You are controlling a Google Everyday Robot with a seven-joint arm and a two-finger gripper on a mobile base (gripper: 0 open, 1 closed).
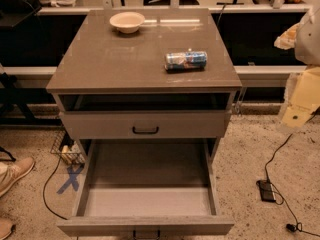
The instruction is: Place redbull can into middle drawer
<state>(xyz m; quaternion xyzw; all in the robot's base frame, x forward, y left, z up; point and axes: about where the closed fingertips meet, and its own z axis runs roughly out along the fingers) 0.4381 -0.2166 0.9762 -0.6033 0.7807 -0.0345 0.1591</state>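
The redbull can point(185, 60) lies on its side on the cabinet top point(125, 64), toward the right, blue and silver. The middle drawer point(147, 201) is pulled wide open below, a deep box with a bare pale grey floor and a dark handle at its front edge. My gripper point(300, 101) is at the far right edge of the view, a pale blurred shape to the right of the cabinet, well apart from the can and holding nothing that shows.
A beige bowl point(127, 21) stands at the back left of the cabinet top. A shallower drawer front with a black bar handle point(145, 130) sits shut above the open drawer. Cables and a power brick point(266, 190) lie on the floor right; shoes point(12, 174) left.
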